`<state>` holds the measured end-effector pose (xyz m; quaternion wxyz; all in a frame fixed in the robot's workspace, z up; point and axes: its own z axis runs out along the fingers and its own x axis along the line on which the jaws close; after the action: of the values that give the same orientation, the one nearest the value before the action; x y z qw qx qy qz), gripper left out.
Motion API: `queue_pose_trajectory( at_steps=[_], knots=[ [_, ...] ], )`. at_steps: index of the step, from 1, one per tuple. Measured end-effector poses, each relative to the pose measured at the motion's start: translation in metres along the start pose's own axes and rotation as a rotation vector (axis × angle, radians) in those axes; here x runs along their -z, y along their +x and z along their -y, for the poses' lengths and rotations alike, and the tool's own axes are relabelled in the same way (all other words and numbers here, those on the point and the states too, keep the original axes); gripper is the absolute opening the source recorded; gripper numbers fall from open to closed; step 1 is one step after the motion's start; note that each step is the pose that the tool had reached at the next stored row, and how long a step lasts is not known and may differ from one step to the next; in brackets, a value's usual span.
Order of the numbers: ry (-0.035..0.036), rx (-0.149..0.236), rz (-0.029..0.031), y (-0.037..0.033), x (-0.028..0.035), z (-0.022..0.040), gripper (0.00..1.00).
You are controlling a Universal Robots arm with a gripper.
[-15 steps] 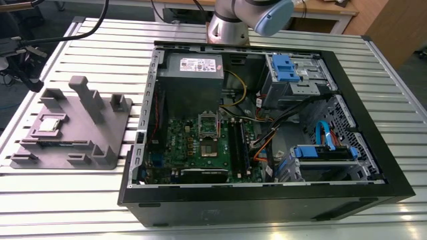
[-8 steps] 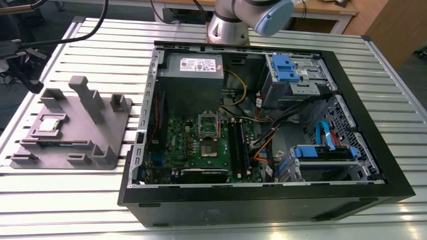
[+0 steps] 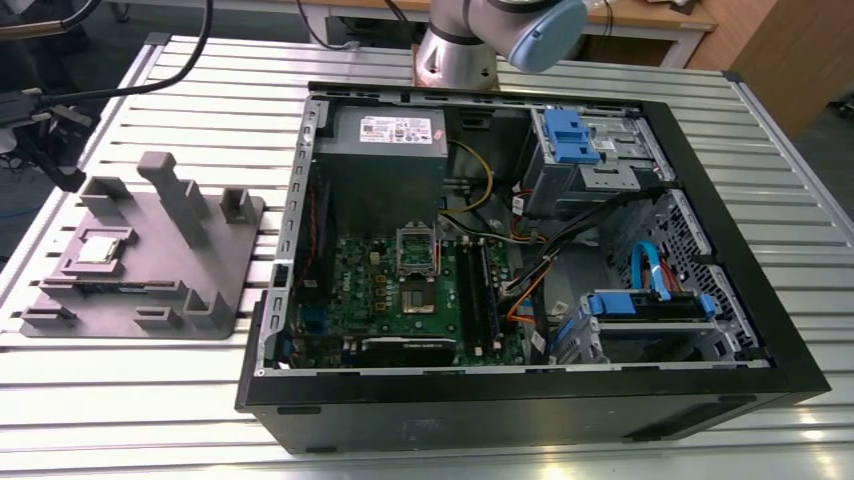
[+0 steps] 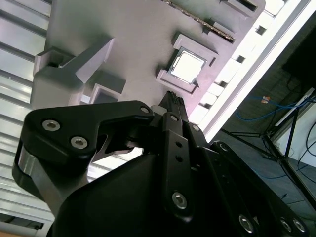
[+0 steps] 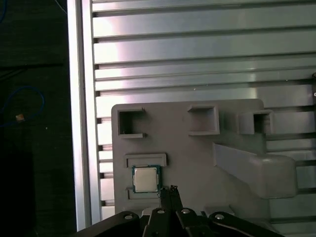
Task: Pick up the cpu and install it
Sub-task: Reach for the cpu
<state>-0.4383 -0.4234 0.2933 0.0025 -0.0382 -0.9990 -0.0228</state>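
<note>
Looking first at the gripper (image 5: 168, 190) (image 4: 173, 97) in both wrist views: body cut off at the frame edge, jaws pressed together on nothing. Sits close by the cpu (image 5: 146, 178) (image 4: 187, 66), with height above it hard to judge. Finds the cpu flat in a square recess of the grey tray (image 5: 192, 148), lid markings illegible. Farther off, in the exterior view, shows the tray on the slatted table (image 3: 134, 400) beside the open computer case (image 3: 534, 405), with the arm (image 3: 467, 50) cropped above and the white label (image 3: 398, 128) unreadable.

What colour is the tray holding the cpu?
Light grey all over; the tray under the cpu shows best in the first wrist view.
</note>
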Motion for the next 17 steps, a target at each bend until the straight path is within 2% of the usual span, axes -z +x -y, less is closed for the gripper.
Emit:
queue_pose_trajectory(
  at_steps=[7, 17],
  knots=[
    [0.0001, 0.0, -0.0001, 0.0068, -0.0075, 0.0009, 0.11],
    [0.0002, 0.0, -0.0001, 0.0153, -0.0228, 0.0029, 0.11]
  ],
)
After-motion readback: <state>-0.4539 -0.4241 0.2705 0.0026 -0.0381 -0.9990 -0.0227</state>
